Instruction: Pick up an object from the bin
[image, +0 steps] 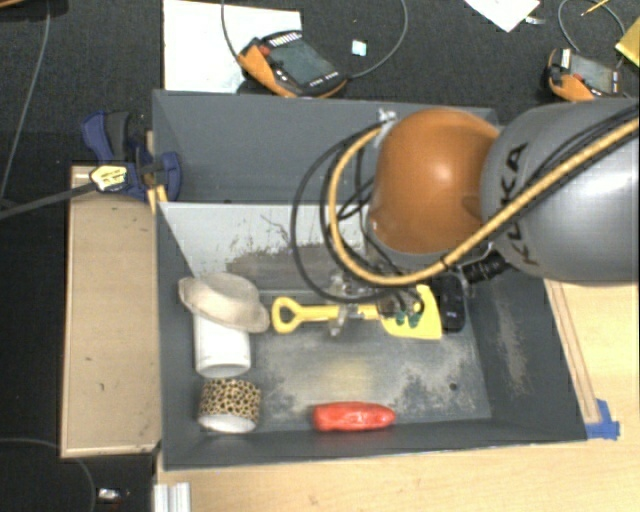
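Orange wrist cover (430, 180) over bin (250, 150); beneath, gripper (348, 312) at yellow toy shovel (315, 314) shaft; released or clenched, cannot tell.

Black surface (80, 60) strewn with a white paper sheet (200, 45), two orange-and-black devices (292, 65) and a few dark cables (40, 200).

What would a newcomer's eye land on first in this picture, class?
The orange-capped arm reaching in from the right dominates, its gripper low over the yellow toy shovel in the middle of the bin. Next come the red oblong thing by the bottom wall and the leopard-print roll in the bottom left corner.
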